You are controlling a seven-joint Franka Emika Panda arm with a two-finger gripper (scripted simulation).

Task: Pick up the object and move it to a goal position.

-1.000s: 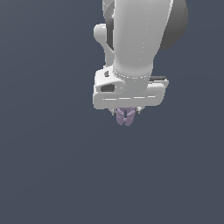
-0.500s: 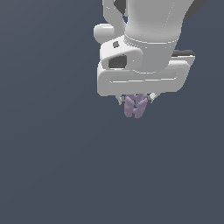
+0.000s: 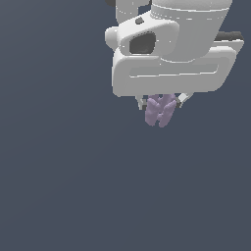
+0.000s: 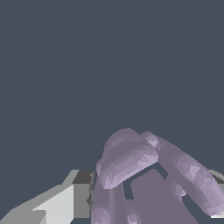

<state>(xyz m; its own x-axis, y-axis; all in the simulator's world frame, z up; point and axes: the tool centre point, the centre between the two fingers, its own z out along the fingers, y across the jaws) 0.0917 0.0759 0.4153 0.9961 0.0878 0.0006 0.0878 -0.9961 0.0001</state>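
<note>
The object (image 3: 160, 111) is a small pale lilac lumpy thing with ridged lobes. In the exterior view it hangs just under the big white hand of the arm, between the two short fingers (image 3: 142, 103). My gripper (image 3: 161, 103) is shut on the object, a finger on each side of it. In the wrist view the object (image 4: 135, 166) fills the near foreground, with a white finger (image 4: 65, 201) beside it. The object is held in the air above the plain dark floor.
A flat dark grey-blue floor (image 3: 59, 186) fills both views. No other objects, walls or edges show. No goal marker shows in either view.
The hand with the object in it has grown larger in the exterior view and shifted towards that view's right and upward. The object stays held between the fingers.
</note>
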